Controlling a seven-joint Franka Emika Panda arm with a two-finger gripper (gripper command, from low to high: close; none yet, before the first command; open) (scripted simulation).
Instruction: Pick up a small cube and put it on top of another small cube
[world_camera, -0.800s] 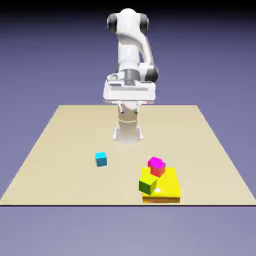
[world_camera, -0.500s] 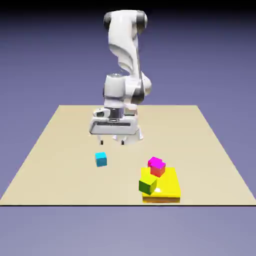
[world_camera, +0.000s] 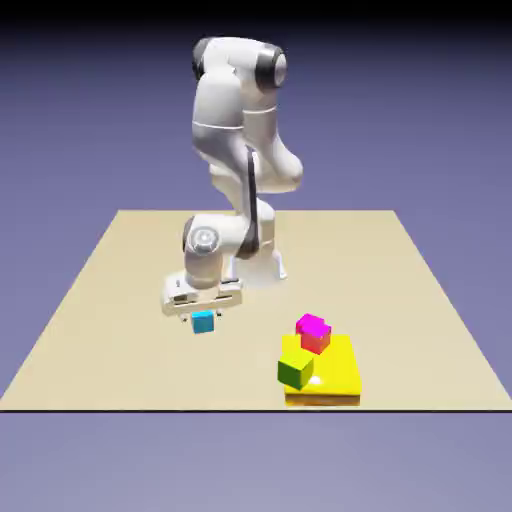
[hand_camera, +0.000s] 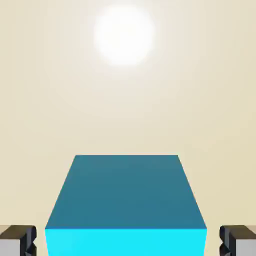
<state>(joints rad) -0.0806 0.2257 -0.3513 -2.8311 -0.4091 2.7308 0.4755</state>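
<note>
Overall, the tan surface (world_camera: 120, 300) spread widest, with a round white glare showing on it in the hand view. Over it stood the white Franka Panda arm (world_camera: 218, 110), bent down toward the exterior view's left, its tool (world_camera: 202, 316) low and pointing at the surface. The tool was open, its two fingers parted wide around the cyan cube, with a gap showing on either side in the hand view.

Next in size came the flat yellow slab (world_camera: 335, 370), near the surface's front edge, toward the exterior view's right. The green cube (world_camera: 295, 369) sat tilted at the slab's left side in that view. The magenta cube (world_camera: 316, 337) was by the slab's far edge, with another magenta shape (world_camera: 308, 321) just behind it; whether they touched the slab or each other was hard to tell at that size.

The cyan cube (world_camera: 203, 322) rested on the surface, well apart from the slab, directly below the tool and between the small grey fingertips (hand_camera: 19, 240).
</note>
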